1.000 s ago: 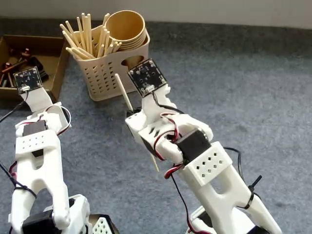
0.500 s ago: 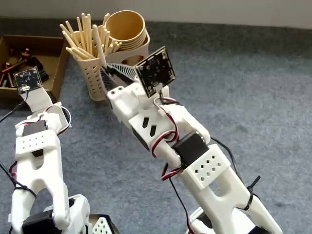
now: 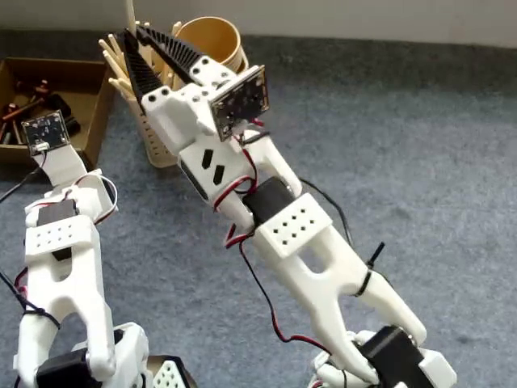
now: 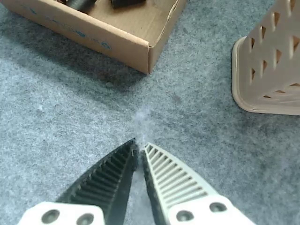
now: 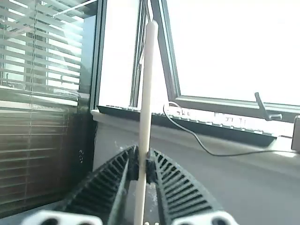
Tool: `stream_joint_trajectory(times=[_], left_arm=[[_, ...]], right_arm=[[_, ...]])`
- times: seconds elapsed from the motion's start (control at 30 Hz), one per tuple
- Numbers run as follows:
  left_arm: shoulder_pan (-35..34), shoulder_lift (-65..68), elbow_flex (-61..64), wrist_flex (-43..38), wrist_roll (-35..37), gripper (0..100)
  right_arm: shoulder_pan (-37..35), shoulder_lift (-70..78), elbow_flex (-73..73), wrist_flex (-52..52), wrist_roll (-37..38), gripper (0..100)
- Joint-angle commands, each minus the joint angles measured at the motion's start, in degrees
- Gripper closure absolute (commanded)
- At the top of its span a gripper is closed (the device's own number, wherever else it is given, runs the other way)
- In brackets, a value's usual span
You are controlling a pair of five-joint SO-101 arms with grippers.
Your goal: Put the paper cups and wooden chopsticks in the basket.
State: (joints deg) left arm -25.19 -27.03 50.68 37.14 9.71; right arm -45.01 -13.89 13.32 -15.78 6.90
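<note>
High view, right gripper: your right gripper (image 3: 131, 32) hangs above the basket (image 3: 159, 139), pinching one chopstick (image 3: 129, 11).
High view, stick's axis: the stick stands upright and its top runs off the frame. The basket mouth lies below the jaws, on the side where the other chopsticks (image 3: 113, 55) stand.
High view, cups: the stacked cups (image 3: 212, 36) sit in the basket beside those sticks.
High view, left arm: it is low by the cardboard box (image 3: 85, 85), apart from the basket.
Left wrist view: your left gripper (image 4: 139, 151) is pressed together on nothing over the carpet (image 4: 70, 108). The box (image 4: 112, 37) and the basket (image 4: 267, 75) lie ahead of it.
Right wrist view: the chopstick (image 5: 146, 93) is clamped at the fingertips of the gripper (image 5: 142, 157) and points straight up.
Next move: the right arm looks the nearer. You likely need the stick's lower end over a free gap before you let go.
</note>
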Motion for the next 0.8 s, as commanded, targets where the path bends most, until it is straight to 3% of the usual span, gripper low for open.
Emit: stream_joint_trajectory(times=[0.0, 0.4, 0.67, 0.77], left_arm=[[-0.57, -1.63, -0.22, -0.88, -0.35, 100], [-0.66, -1.63, -0.22, -0.88, -0.35, 100], [-0.66, -1.63, -0.22, -0.88, -0.35, 100], [-0.66, -1.63, -0.22, -0.88, -0.35, 100]], right_arm=[[-0.4, 3.74, -5.76, -6.9, 4.75, 99.4], [-0.4, 20.97, -6.9, -21.41, 14.68, 99.4], [-0.4, 23.34, -6.46, -21.14, 14.51, 99.2], [-0.4, 23.43, -5.67, -16.4, 14.42, 99.1]])
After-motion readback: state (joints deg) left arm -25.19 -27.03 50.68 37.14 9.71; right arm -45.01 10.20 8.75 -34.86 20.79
